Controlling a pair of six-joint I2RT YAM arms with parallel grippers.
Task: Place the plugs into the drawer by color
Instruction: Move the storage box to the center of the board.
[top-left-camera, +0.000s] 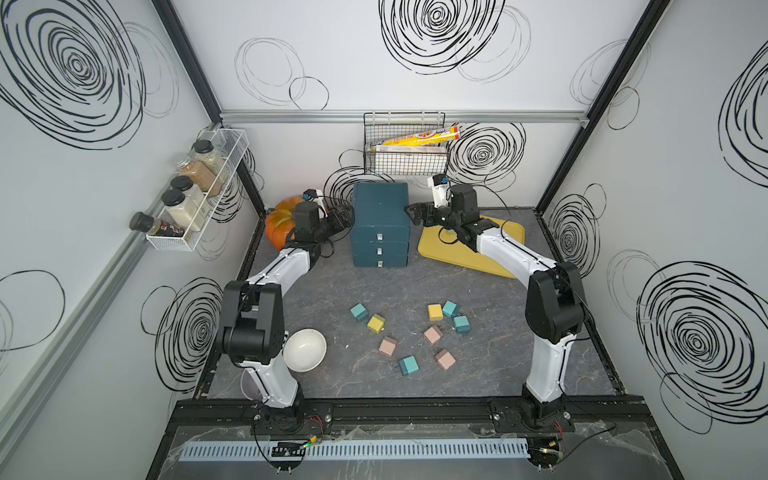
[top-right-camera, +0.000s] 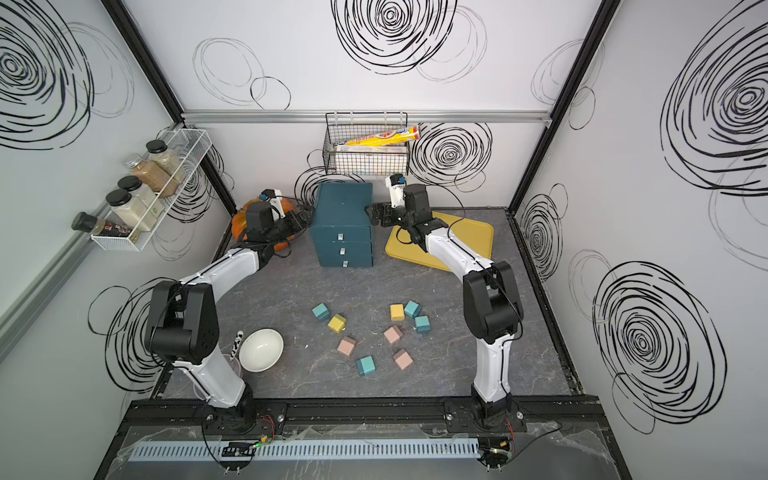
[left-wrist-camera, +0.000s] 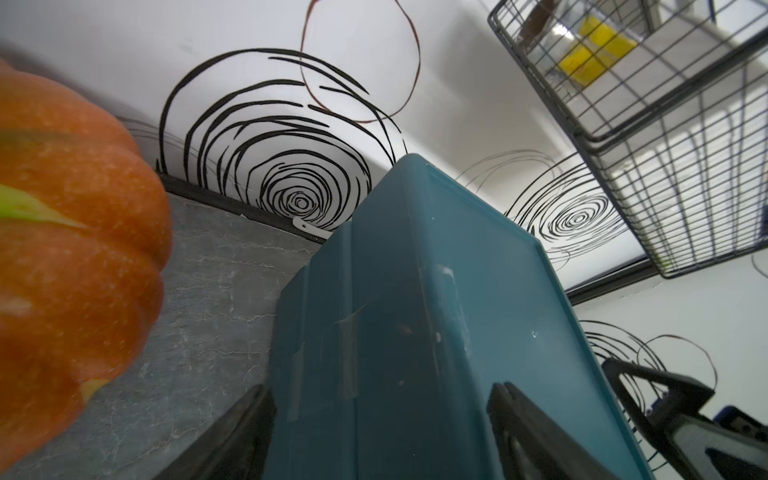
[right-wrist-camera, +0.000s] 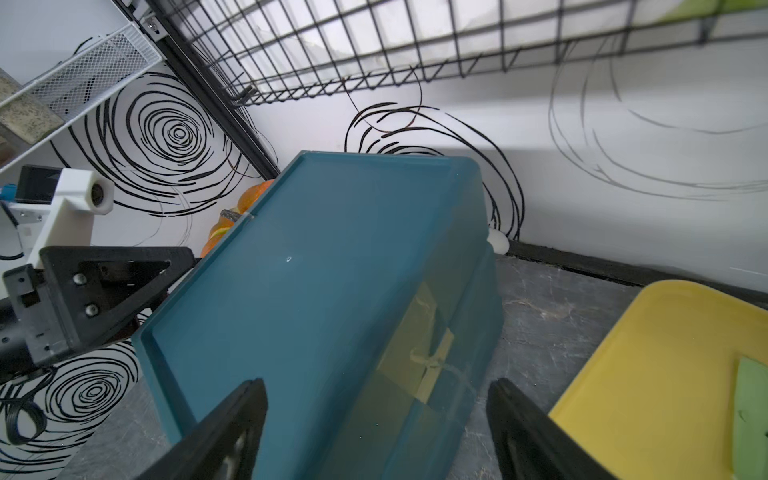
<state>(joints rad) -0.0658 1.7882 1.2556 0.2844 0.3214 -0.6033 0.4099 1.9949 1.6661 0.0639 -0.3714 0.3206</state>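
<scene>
Drawer (top-left-camera: 380, 216), three tiers shut, at back-centre of table (top-left-camera: 498, 365), directly between left gripper (top-left-camera: 347, 218) and right gripper (top-left-camera: 411, 212), each with jaws spread astride an upper side edge, contact unclear; nine plugs (top-left-camera: 433, 334) loose toward front-centre, well apart from both, neither arm nearer.

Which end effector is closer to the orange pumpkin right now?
Left. The left end effector sits just beside the pumpkin, at the drawer's side; the right end effector is across the drawer, by the yellow tray.
</scene>
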